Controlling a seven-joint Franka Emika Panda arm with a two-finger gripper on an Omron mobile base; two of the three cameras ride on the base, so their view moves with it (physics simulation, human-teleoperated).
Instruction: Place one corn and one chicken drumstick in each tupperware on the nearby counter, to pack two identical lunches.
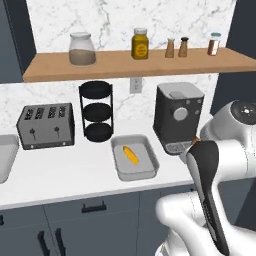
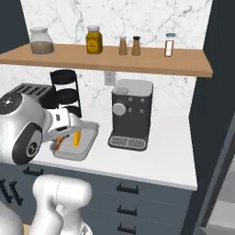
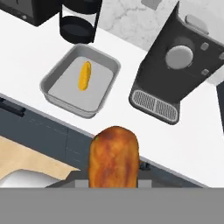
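Note:
My gripper is shut on an orange-brown chicken drumstick, held above the front edge of the white counter. From the left base view only a sliver of the drumstick shows at the hand, just right of a light-grey tupperware. A bare yellow corn lies inside that tray. In the hand view the same tupperware with its corn lies up and to the left of the drumstick. A second tupperware is cut off at the left edge.
A dark coffee machine stands right of the tray, a black three-tier rack behind it, a toaster further left. A wooden shelf with jars and shakers hangs above. Dark cabinets run below the counter.

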